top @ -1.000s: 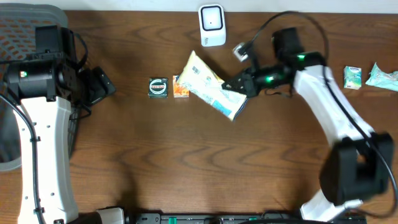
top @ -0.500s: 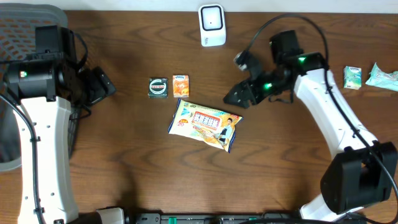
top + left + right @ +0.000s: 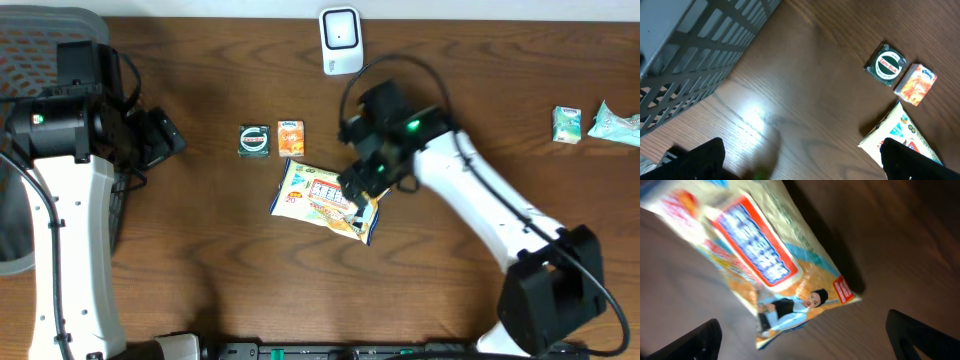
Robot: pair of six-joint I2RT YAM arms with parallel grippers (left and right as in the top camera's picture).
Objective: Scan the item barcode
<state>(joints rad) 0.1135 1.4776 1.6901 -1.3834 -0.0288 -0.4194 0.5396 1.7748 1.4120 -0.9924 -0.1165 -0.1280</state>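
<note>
On the counter (image 3: pixel 200 250), the snack bag (image 3: pixel 312 197) is hidden at its right end beneath the right gripper (image 3: pixel 357 192). Its long axis is laid left to right, slightly tilted, print up. Right gripper and left gripper (image 3: pixel 802 167) jaws are seen spread wide, empty.

Yellow snack bag (image 3: pixel 315 198), orange box (image 3: pixel 291 138)

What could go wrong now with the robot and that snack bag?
1. The right pincer hangs open over one end of the snack bag, which lies flat; a pinch there might catch only a corner and the shiny bag could slip out.
2. No barcode shows on the bag's upper face, so it may reach the scanner wrong side out.
3. The orange pack lies close by and could get knocked.
</note>
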